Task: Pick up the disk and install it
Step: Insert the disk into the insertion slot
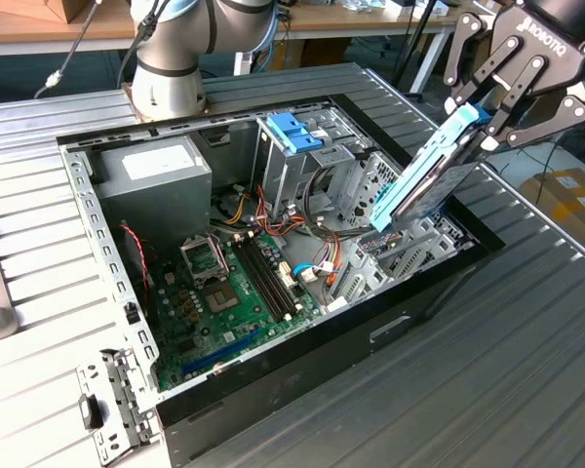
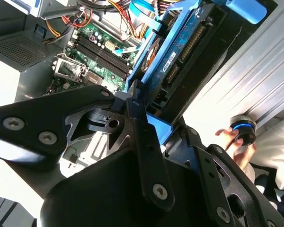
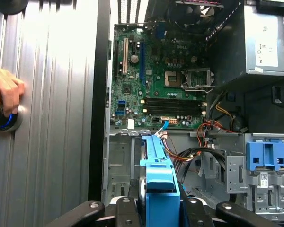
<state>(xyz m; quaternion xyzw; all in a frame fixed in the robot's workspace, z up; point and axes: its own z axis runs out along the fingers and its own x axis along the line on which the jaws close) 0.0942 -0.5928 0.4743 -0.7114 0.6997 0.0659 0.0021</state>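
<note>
The disk point(image 1: 431, 174), a silver-grey drive in bright blue rails, hangs tilted over the open computer case point(image 1: 273, 390) at the exterior view's right. Its lower end dips toward the metal drive cage point(image 1: 409, 249). My gripper point(image 1: 489, 115) is shut on the disk's upper end, black fingers clamped on both flat sides. In the second wrist view the disk point(image 2: 180, 56) runs away from the fingers point(image 2: 137, 118), its connector edge showing. In the first wrist view the disk's blue rail point(image 3: 158, 184) stands edge-on between the jaws, above the cage.
Inside the case lie the green motherboard point(image 1: 224, 292), the grey power-supply box point(image 1: 156, 175) and a blue clip point(image 1: 294, 132) on the far cage, with loose cables point(image 1: 322, 268) between. A person's hand point(image 3: 4, 94) holds a small black knob on the ribbed metal table point(image 1: 526, 341).
</note>
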